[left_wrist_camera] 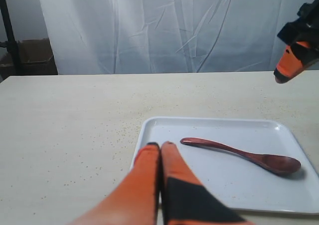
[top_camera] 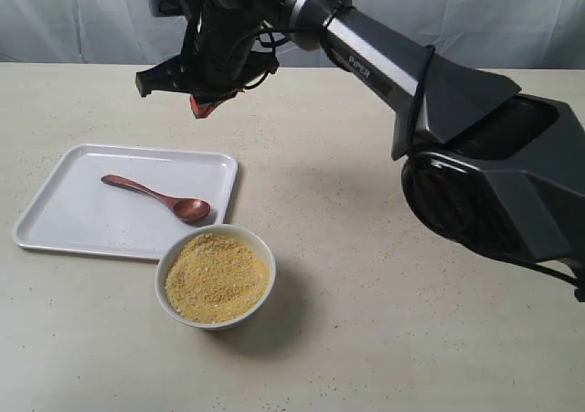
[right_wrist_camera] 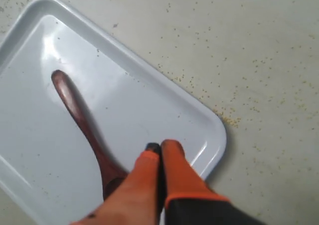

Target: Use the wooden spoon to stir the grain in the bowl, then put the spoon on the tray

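My right jaws are pressed together with nothing between them; the orange fingertips meet along their full length. In the exterior view they hang in the air above the far side of the tray, clear of every object. They point downward, and the right wrist view looks onto one rounded tray corner.

My right arm reaches from its base at the right of the exterior view, across the middle, to the upper left. Its forearm rises at a slant and the wrist bends down at the end.

My left jaws are also pressed together and hold nothing. Their fingertips are held well above the tabletop and point toward the near rim of the tray. My left arm does not appear in the exterior view.

The wooden spoon lies flat on the tray, apart from both sets of jaws. Its head rests near the tray edge closest to the bowl, and its handle runs away from the bowl toward the tray's middle.

The bowl stands upright on the tabletop just beside the tray's near right corner; I cannot tell whether they touch. The grain fills it in a low heap. Loose granules lie scattered on the tabletop beside the tray corner.
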You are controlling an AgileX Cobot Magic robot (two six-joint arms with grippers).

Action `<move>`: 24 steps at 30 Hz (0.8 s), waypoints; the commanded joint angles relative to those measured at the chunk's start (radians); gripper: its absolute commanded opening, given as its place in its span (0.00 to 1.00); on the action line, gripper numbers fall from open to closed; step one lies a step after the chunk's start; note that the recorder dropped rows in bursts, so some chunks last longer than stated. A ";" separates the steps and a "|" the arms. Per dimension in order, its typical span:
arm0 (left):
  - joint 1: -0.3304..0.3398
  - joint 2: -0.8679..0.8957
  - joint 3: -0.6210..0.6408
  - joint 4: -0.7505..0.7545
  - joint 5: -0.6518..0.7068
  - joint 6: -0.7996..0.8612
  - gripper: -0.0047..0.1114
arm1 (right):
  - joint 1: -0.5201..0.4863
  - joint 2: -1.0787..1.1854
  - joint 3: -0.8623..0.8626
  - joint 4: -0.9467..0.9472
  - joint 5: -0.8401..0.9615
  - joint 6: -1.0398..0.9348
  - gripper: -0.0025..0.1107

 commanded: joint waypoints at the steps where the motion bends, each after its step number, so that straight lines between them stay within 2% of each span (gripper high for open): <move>1: -0.001 -0.005 0.003 0.000 -0.010 0.000 0.04 | -0.018 -0.087 0.078 -0.038 0.005 0.007 0.02; 7: -0.001 -0.005 0.003 0.000 -0.010 0.000 0.04 | -0.094 -0.218 0.309 -0.079 0.005 0.024 0.02; 13: -0.001 -0.005 0.003 0.000 -0.010 0.000 0.04 | -0.205 -0.419 0.656 -0.112 -0.008 0.026 0.02; 24: -0.001 -0.005 0.003 0.000 -0.010 0.000 0.04 | -0.492 -0.962 1.360 -0.111 -0.323 0.052 0.02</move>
